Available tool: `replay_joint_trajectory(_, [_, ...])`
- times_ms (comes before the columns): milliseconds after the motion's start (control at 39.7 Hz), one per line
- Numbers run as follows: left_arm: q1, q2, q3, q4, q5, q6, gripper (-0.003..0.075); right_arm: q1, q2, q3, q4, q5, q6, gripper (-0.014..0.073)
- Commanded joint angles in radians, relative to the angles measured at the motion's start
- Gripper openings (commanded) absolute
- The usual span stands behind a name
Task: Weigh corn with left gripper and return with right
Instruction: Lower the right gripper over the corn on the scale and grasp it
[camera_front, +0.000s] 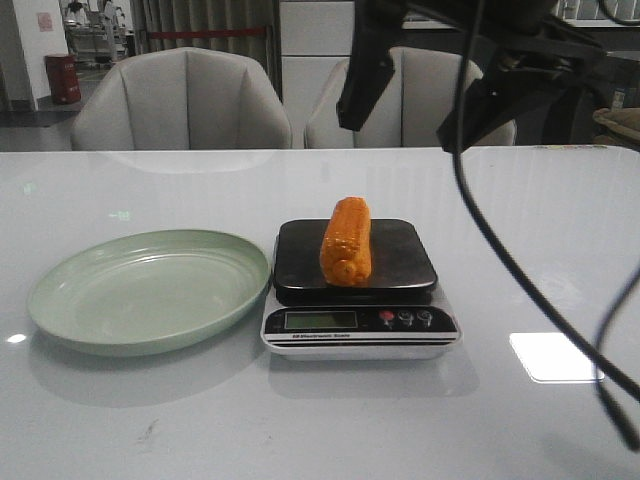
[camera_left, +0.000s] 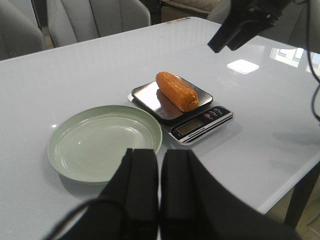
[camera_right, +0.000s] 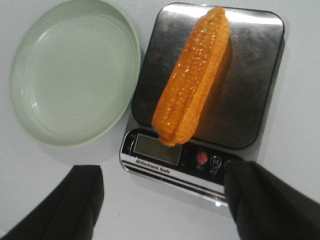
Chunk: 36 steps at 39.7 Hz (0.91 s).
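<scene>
The corn (camera_front: 346, 241) lies free on the black platform of the scale (camera_front: 356, 296), its near end jutting slightly over the display edge, so the weighing half looks done and the return by the right arm is the step in hand. The right gripper (camera_right: 162, 200) hangs above the scale with its fingers spread wide and empty, the cob directly below and a little ahead of the gap between them. The left gripper (camera_left: 159, 185) is pulled back well clear of the scale, fingers pressed together and holding nothing, with the plate between it and the corn. The next move likely calls for at most a slight turn of the wrist so the fingers close across the cob's girth rather than along its length, then descending without pressing on the platform. The green plate (camera_front: 150, 290), empty, sits just beside the scale and is the probable drop spot. Nothing blocks the descent; only a cable (camera_front: 520, 270) dangles from the right arm over the table (camera_front: 550, 220), and the rounded cob may roll if nudged.
</scene>
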Motion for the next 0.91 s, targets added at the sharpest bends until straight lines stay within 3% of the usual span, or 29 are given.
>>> replay_joint_trajectory(0, [-0.007, 0.013, -0.025, 0.000, -0.068, -0.003, 0.0124, 0.009, 0.063, -0.136, -0.120, 0.046, 0.137, 0.0597])
replay_joint_trajectory(126, [-0.007, 0.013, -0.025, 0.000, -0.068, -0.003, 0.0124, 0.038, 0.175, -0.249, -0.214, 0.125, 0.266, 0.0597])
replay_joint_trajectory(352, [-0.007, 0.013, -0.025, 0.000, -0.068, -0.003, 0.0124, 0.060, 0.333, -0.381, -0.222, 0.192, 0.391, 0.0597])
replay_joint_trajectory(780, [-0.007, 0.013, -0.025, 0.000, -0.068, -0.003, 0.0124, 0.060, 0.455, -0.415, -0.171, 0.200, 0.408, 0.0597])
replay_joint_trajectory(881, [-0.007, 0.013, -0.025, 0.000, -0.068, -0.003, 0.0124, 0.060, 0.464, -0.415, -0.163, 0.195, 0.408, 0.0556])
